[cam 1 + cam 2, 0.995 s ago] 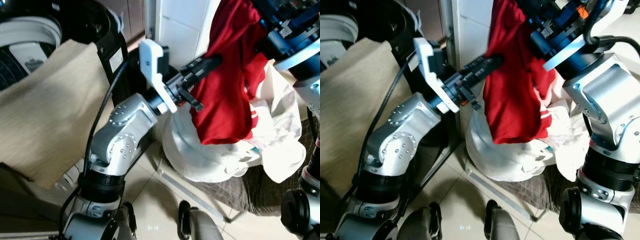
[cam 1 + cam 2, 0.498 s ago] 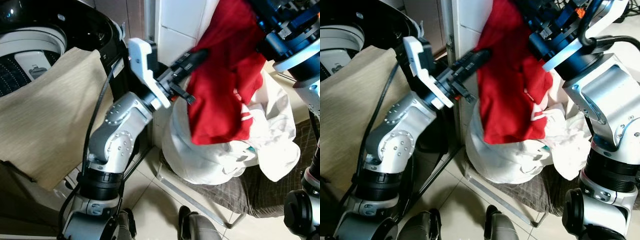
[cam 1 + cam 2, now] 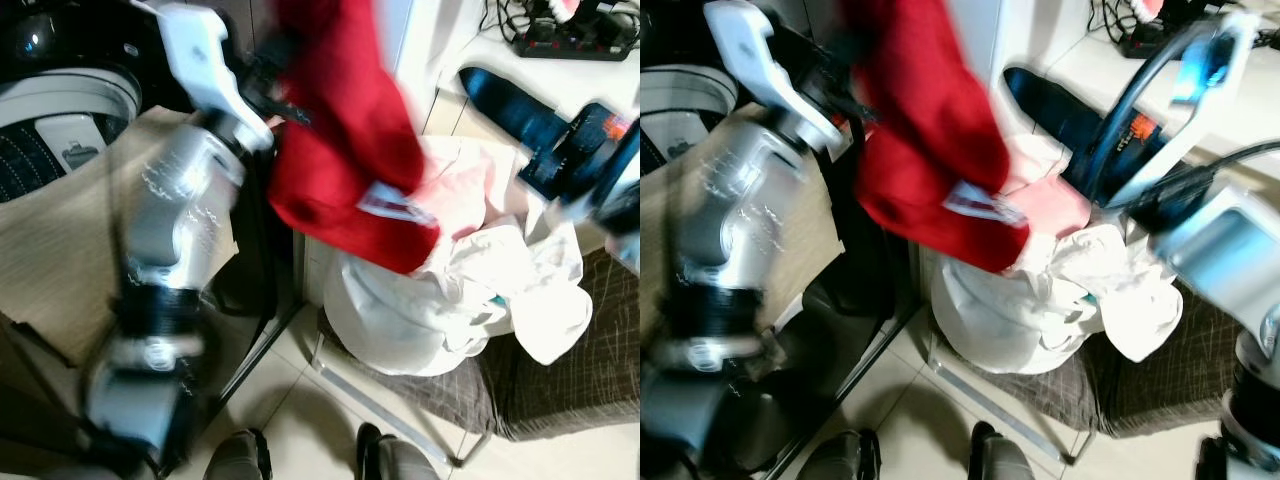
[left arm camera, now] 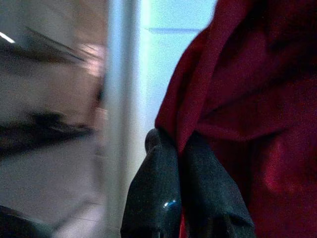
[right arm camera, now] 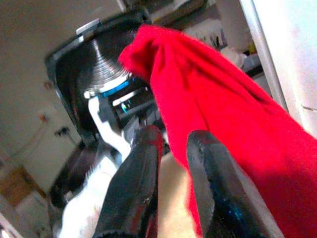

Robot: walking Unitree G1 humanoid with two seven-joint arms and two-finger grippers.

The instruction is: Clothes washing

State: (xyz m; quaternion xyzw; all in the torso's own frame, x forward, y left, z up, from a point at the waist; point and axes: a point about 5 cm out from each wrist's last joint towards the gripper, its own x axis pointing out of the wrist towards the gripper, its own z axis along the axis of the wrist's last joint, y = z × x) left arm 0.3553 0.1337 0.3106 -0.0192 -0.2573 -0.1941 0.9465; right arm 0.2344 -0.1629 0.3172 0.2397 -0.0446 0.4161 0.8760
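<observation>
A red garment [image 3: 340,150] hangs in the air just beside the open top-loading washing machine [image 3: 60,110], its upper edge pinched between the pressed-together fingers of the left gripper [image 4: 181,148]. It drapes in loose folds, so it looks soft, light and limp; it would likely sag and swing wherever it is held, and a bunched fold near the top edge seems the surest place to grip. The right gripper [image 5: 171,144] sits on the side of the garment away from the washing machine, its fingers slightly parted with no cloth between them. A beige cloth [image 3: 70,250] lies draped over the machine's front rim, partly covering the opening, and could catch the garment. On the far side of the garment from the machine, a heap of white laundry [image 3: 460,290] rests on a brown checked seat [image 3: 560,380]. Motion blurs the head views
</observation>
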